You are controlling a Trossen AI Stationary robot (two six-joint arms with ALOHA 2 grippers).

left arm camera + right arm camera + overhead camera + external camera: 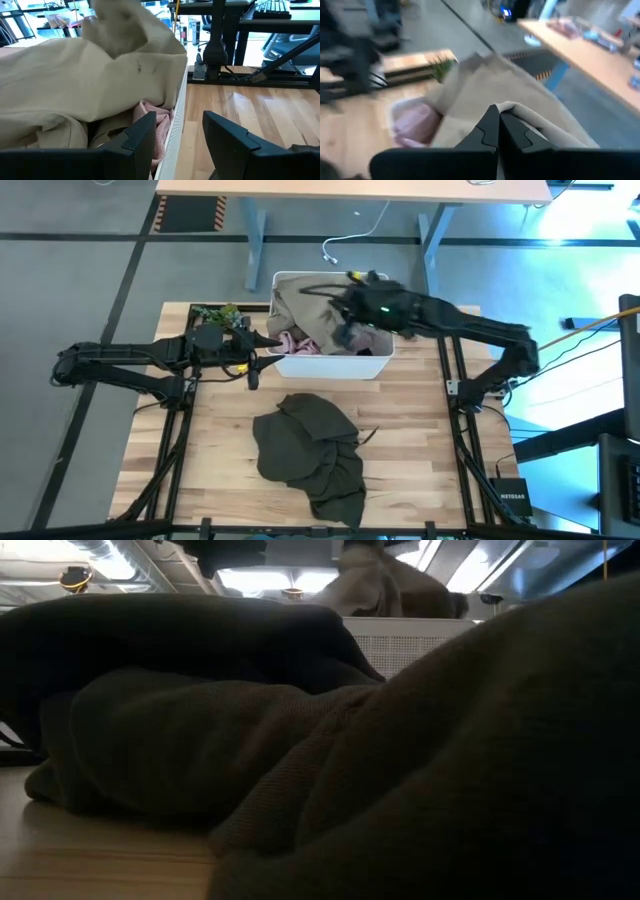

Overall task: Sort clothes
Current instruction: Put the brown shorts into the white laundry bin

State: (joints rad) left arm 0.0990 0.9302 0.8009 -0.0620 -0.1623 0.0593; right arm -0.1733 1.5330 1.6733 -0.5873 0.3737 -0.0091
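Observation:
A white bin (330, 365) stands at the table's far middle and holds a khaki-tan garment (295, 300) and a pale pink garment (300, 343). My right gripper (342, 308) is over the bin and shut on the khaki garment (530, 90). My left gripper (262, 345) is open at the bin's near left corner, its fingers (140, 140) on either side of the bin's rim (179, 107), touching nothing that I can see. A dark olive garment (310, 450) lies crumpled on the table's near middle and fills the low view (300, 760). My right gripper pinches a fold of the khaki garment (520, 109) between its two shut fingers, coming from above and slanting from the table's right. The held part is raised above the bin (370, 585). The rest of the garment hangs down into the bin.
A small green plant (215, 313) stands left of the bin, behind my left arm. Bare wood shows left (200, 460) and right (420, 450) of the olive garment. A desk (350, 190) stands beyond the table's far edge.

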